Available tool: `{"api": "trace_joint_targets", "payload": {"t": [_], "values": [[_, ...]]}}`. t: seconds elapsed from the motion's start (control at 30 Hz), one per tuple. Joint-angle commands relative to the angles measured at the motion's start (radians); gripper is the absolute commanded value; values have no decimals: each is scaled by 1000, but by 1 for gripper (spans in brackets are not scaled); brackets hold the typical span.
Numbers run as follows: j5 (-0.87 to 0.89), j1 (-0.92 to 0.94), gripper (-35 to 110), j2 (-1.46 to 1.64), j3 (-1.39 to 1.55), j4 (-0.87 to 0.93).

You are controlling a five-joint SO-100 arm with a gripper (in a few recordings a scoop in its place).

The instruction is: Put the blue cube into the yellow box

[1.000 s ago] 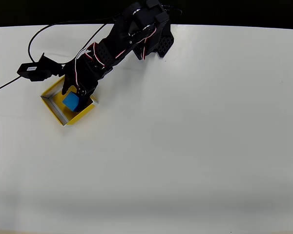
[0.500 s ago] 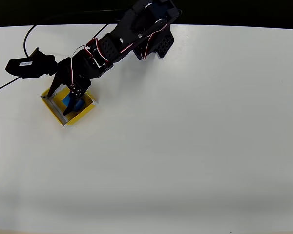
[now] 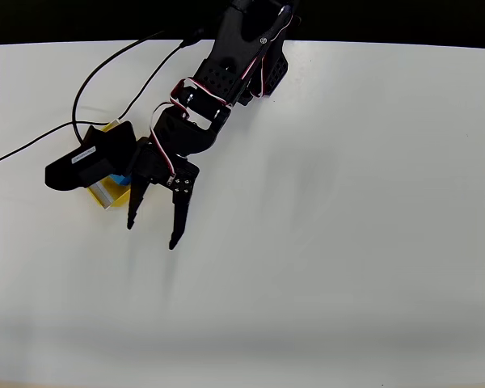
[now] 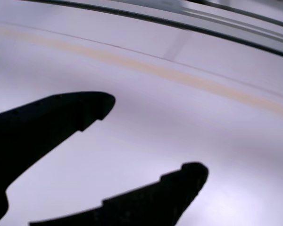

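In the overhead view the yellow box lies at the left of the table, mostly hidden under the arm's wrist camera. A sliver of the blue cube shows inside it, beside the arm. My gripper hangs open to the lower right of the box, its two black fingertips spread apart over bare table with nothing between them. In the wrist view the open gripper shows as two dark fingers against the pale tabletop.
The arm's black base stands at the table's far edge. A black cable loops across the upper left of the table. The white tabletop stretches wide to the right and toward the front.
The gripper has lifted out of the yellow box and swung toward the lower right, leaving the blue cube inside. The wrist camera now covers most of the box.
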Motion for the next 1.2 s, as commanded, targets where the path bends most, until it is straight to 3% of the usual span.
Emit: {"api": "trace_joint_targets", "payload": {"t": [0.0,0.2,0.73,1.17], "values": [[3,-195,33,178,-9,107],[34,-390,33,405,156,308],[92,-391,25,904,558,954],[135,-379,11,911,746,1002]]}}
